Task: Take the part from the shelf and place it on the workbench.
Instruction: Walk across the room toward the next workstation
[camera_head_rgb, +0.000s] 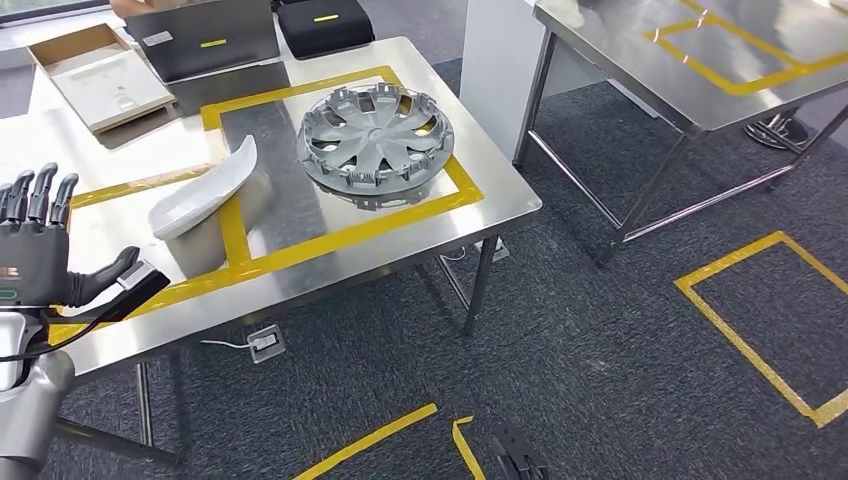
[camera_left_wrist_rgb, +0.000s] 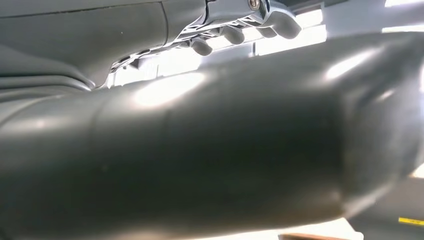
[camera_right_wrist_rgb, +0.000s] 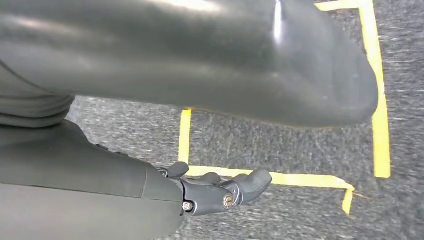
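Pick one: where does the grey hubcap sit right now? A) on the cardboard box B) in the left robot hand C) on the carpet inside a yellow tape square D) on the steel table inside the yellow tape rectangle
D: the hubcap lies flat on the steel table, within the yellow tape rectangle; the left robot hand is apart from it and holds nothing.

Left hand (camera_left_wrist_rgb: 210, 125): seen from close behind.
- Thumb (camera_left_wrist_rgb: 200, 150): thick, dark grey, glossy, lying across most of the picture; pale glare patches along its upper surface.
- Cover: grey, ribbed, at the near end beside the thumb's base.
- Fingers (camera_left_wrist_rgb: 280, 22): rounded grey tips in a row beyond the thumb, spread apart, with a metal screw at one knuckle; nothing held between them and the thumb.
- Background: bright, washed-out patches behind the fingers; blurred, cannot be told.
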